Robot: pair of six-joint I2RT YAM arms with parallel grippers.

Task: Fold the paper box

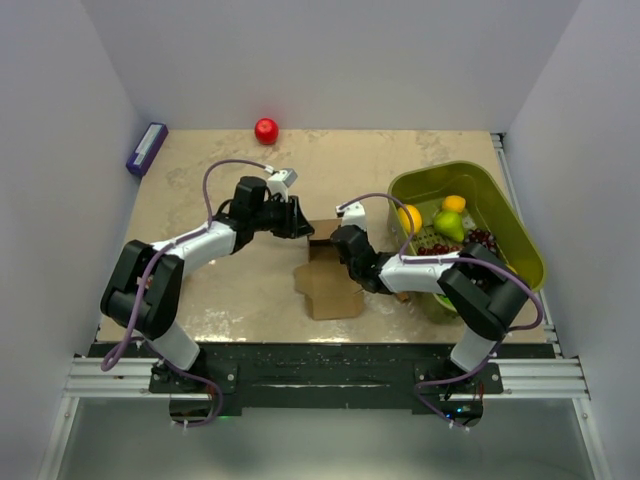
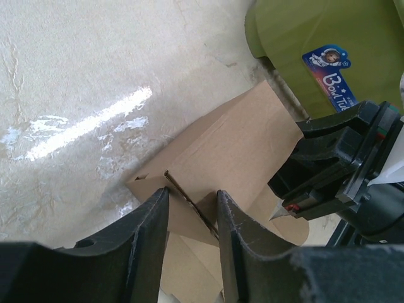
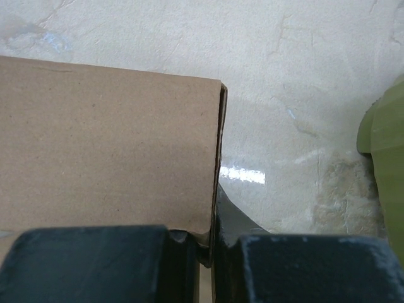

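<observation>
Two claws at paper box, surface centre: raised wall pinched by right claw, flap straddled by spread left claw. Mid-fold judged; flap tuck needed next.

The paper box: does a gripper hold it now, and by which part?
Yes. The right gripper is shut on the paper box, pinching a raised panel's edge. The left gripper straddles another edge, open.
</observation>
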